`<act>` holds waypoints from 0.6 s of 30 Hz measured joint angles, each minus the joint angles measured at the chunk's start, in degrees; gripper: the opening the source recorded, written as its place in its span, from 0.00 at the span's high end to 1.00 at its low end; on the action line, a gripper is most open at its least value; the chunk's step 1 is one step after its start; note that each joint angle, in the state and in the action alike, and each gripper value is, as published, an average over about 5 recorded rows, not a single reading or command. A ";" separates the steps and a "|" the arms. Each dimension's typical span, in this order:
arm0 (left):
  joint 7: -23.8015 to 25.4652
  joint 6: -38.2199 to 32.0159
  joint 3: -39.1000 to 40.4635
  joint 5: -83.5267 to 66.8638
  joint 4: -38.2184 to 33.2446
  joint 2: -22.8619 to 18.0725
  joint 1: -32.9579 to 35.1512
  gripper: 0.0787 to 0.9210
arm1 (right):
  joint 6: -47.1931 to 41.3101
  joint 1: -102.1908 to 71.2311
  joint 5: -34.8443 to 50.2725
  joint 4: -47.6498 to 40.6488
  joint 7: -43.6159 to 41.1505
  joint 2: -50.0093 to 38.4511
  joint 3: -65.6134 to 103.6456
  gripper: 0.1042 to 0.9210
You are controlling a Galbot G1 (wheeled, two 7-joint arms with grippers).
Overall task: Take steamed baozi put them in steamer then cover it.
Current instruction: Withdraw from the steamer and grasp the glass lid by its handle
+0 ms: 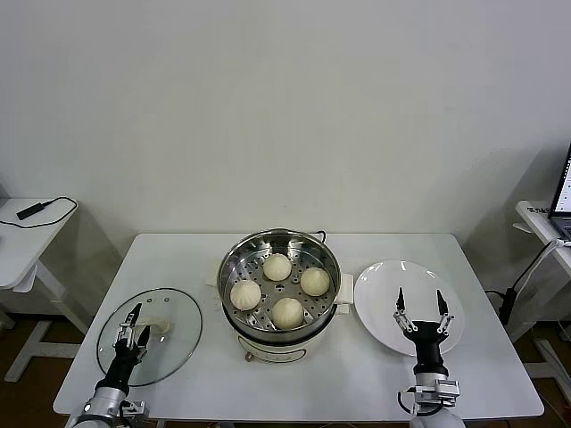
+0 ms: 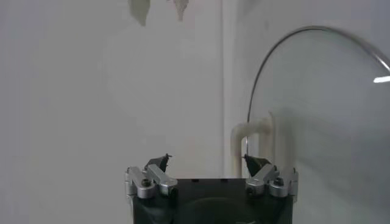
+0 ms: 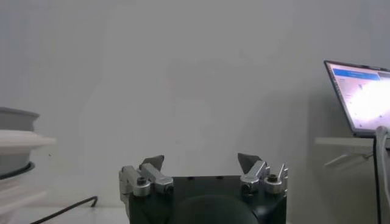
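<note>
Between the 2 end effectors, on the white tabletop, sits the steamer, uncovered. 4 baozi lie on its perforated tray: 1 at the back, 1 on the left, 1 on the right, 1 at the front, each apart from the others.

Left end effector: fingers spread, holding nothing. It hovers over the glass lid, which lies flat on the tabletop to the steamer's left. The lid's white handle is just beside the fingertips; contact cannot be told.

Right end effector: fingers spread wide, holding nothing. It hangs above the white plate, which lies to the steamer's right, close to its side handle.

Right wrist view: steamer's edge to one side, a laptop on a side table to the other.
</note>
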 measured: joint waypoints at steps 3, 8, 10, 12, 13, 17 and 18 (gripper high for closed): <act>-0.04 0.05 0.35 0.19 0.71 -0.10 -0.80 0.12 | 0.02 -0.17 -0.49 0.05 -0.06 0.36 -0.03 0.12; -0.37 0.06 0.56 0.50 1.94 -0.15 -2.28 0.12 | 0.02 -0.40 -0.97 0.21 -0.12 0.46 0.16 0.12; -0.51 0.04 0.52 0.58 2.32 -0.16 -2.81 0.12 | 0.02 -0.45 -1.08 0.23 -0.13 0.46 0.26 0.12; -0.59 0.05 0.57 0.62 2.64 -0.19 -3.26 0.12 | 0.02 -0.45 -1.15 0.19 -0.14 0.47 0.33 0.12; -0.60 0.05 0.65 0.64 2.81 -0.20 -3.45 0.12 | 0.02 -0.45 -1.19 0.15 -0.15 0.49 0.35 0.12; -0.46 0.08 0.88 0.68 3.62 -0.37 -4.28 0.14 | 0.03 -0.42 -1.35 0.03 -0.16 0.66 0.44 0.12; -0.36 0.08 0.87 0.68 3.83 -0.42 -4.50 0.15 | 0.04 -0.42 -1.38 0.03 -0.16 0.70 0.48 0.12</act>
